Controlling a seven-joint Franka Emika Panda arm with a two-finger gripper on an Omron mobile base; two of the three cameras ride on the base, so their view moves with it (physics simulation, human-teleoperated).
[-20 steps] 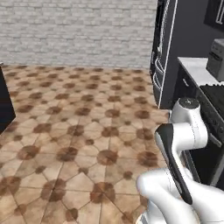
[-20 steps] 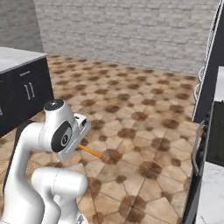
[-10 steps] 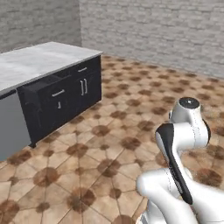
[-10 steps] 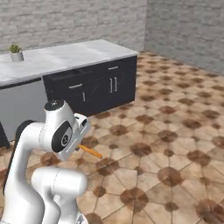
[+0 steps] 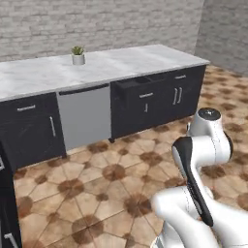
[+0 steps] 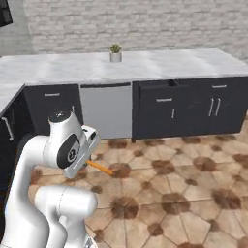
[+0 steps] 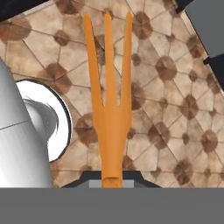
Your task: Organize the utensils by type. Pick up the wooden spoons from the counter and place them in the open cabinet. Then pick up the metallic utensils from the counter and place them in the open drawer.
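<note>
Slim orange three-pronged fork (image 7: 109, 100) is clamped in the two-finger gripper (image 7: 112, 177), prongs toward 12 o'clock over brown patterned floor tiles (image 6: 193, 193); white marble counter (image 5: 121, 65) lies beyond the folded arm.

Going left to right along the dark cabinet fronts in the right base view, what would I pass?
Drawer-fronted cabinet → grey dishwasher panel → open drawer → double-door cabinet.

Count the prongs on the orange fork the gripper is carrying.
3. On the orange fork, shut in the gripper, the prongs fan out side by side: one on each outer edge and one in the middle, pointing away over the floor.
</note>
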